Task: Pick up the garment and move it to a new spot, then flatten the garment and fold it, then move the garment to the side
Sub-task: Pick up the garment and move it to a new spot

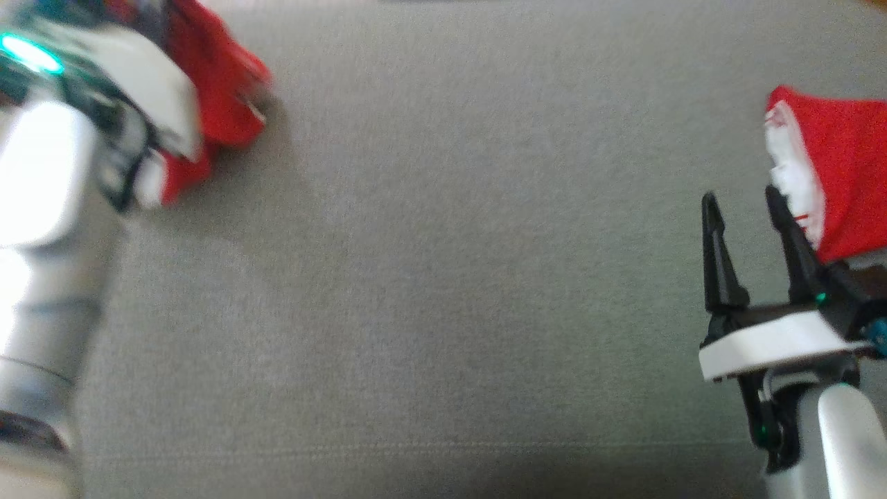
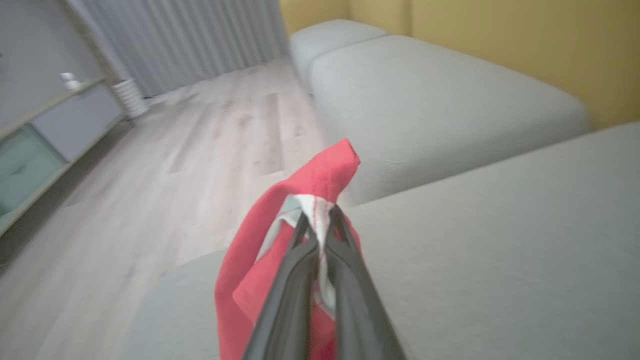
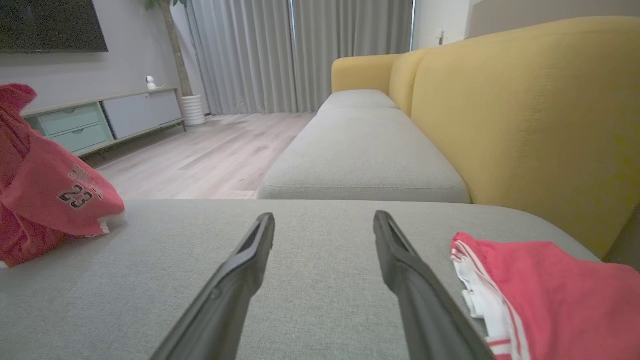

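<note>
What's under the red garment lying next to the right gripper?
The red garment lies on the grey sofa cushion, which shows along its near edge. A white striped trim pokes out there. Anything beneath the fabric is covered.

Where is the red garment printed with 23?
At the head view's upper left, the red garment is pinched in the shut left gripper at the grey cushion's left end, far from the second red garment beside the open right gripper.
</note>
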